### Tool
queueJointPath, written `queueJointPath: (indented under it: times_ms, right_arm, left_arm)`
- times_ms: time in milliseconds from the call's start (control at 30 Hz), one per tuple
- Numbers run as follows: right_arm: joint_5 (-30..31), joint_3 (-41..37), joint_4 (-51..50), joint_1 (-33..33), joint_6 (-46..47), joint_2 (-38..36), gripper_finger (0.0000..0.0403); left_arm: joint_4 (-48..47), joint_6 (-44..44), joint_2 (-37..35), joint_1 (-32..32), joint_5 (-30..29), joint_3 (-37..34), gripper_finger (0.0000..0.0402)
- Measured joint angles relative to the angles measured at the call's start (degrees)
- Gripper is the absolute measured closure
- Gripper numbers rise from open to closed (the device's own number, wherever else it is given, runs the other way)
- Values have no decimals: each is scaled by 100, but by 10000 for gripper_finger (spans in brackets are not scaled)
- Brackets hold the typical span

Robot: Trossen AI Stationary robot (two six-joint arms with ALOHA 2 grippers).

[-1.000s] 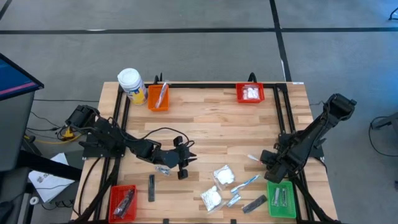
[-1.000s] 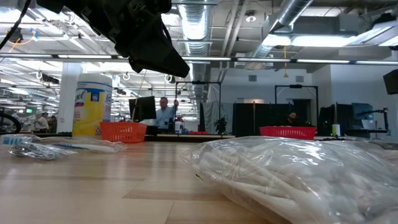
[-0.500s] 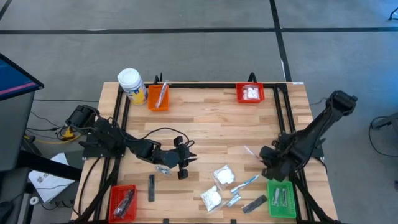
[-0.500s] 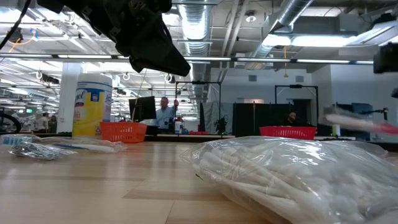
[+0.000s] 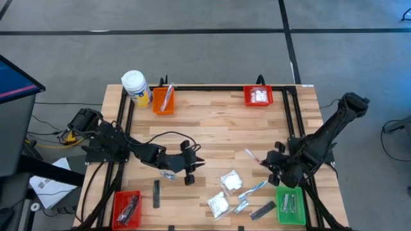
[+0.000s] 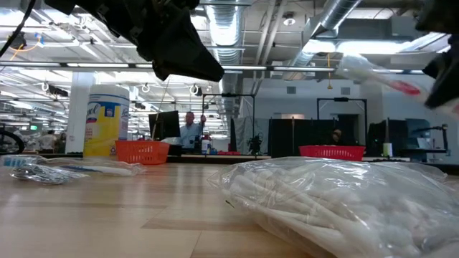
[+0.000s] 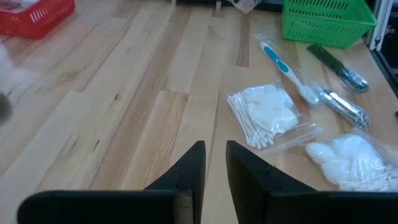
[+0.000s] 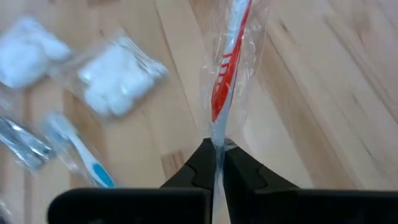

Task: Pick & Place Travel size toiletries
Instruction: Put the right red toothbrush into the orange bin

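Two claws showed: your right claw (image 8: 216, 163) pinched a wrapped red-white toothbrush (image 8: 229, 59), lifted off the desk (image 5: 218, 131) around four o'clock, outline blurred; your left claw (image 7: 214, 163) stood narrowly parted, empty.

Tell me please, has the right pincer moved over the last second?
Yes. The right pincer, shut on a wrapped toothbrush, has lifted and shifted slightly away from the green bin, toward the table's middle.
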Motion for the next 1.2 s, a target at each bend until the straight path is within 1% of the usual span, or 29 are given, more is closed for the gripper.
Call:
queueJointPath:
  times_ms: [200, 367, 533, 633, 867, 967, 1200]
  right_arm:
    - [213, 25, 1123, -294, -1197, 21, 399]
    - [250, 27, 2196, -607, -2319, 21, 396]
    - [248, 29, 3112, -869, -3198, 21, 396]
    - [242, 29, 3552, -953, -3588, 20, 396]
    - [232, 31, 4274, -978, -4180, 21, 396]
    - [241, 36, 4688, -978, -4535, 139, 396]
    - [243, 36, 5968, -1067, -5502, 751, 396]
  left_arm:
    - [241, 143, 0, -22, 0, 0, 344]
    - [472, 294, 0, -87, 11, -2, 344]
    - [680, 454, 0, -107, 232, -2, 344]
    - [868, 559, 0, -107, 302, -2, 344]
    - [1383, 814, 0, -106, 303, -2, 344]
    - [1647, 935, 0, -105, 304, -2, 344]
    - [2740, 1458, 0, -85, 955, -2, 344]
